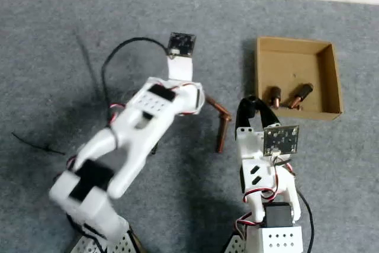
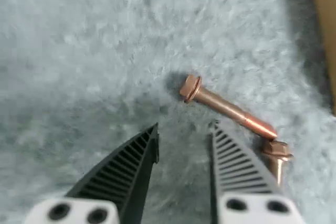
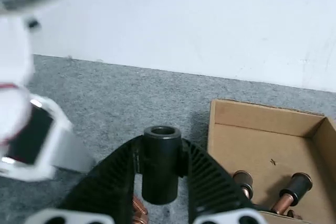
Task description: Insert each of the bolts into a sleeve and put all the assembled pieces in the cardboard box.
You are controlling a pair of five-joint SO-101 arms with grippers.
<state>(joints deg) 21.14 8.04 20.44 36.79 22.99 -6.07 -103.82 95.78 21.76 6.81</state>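
Bolt shank is partly hidden behind left claw.

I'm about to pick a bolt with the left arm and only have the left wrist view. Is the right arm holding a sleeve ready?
Observer: Yes. The right gripper is shut on a black sleeve, held upright with its open end up.
Operator: Where is it relative to my two bolts?
Observer: In the high view it sits beside the bolts, between them and the cardboard box.
Operator: Anything in the box?
Observer: Two assembled pieces lie in it, near the wall closest to the arms.
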